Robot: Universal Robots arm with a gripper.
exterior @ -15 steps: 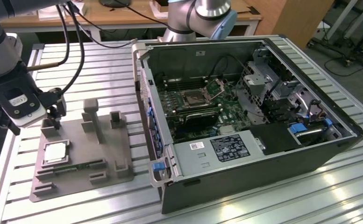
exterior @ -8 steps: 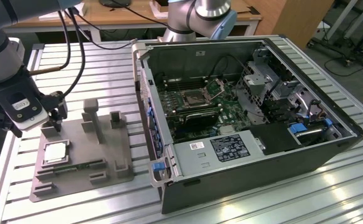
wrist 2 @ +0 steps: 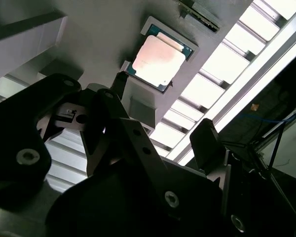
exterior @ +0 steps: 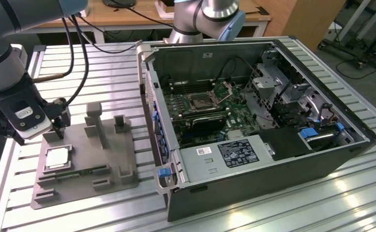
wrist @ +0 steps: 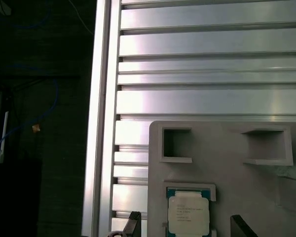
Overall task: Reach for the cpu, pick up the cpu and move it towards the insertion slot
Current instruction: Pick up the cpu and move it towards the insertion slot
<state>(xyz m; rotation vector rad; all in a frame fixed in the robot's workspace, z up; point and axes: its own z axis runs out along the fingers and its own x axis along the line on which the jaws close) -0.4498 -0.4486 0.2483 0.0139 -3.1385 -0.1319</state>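
Hand [exterior: 54, 129] is spread open and empty, hovering over the cpu [exterior: 57, 157] in its grey fixture [exterior: 113, 166] pocket. Looks centred, I think. I'd keep the descent straight, with fingers straddling opposite edges.

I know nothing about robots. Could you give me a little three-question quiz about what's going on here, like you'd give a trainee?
1. True or false: the gripper already holds the cpu.
2. Where does the cpu lie? A) clamped in the gripper B) on the grey fixture plate C) on the floor
3. Fill in: the insertion slot sits inside the open computer ____.

Key: 1 false, the gripper is open above the cpu; 2 B; 3 case.
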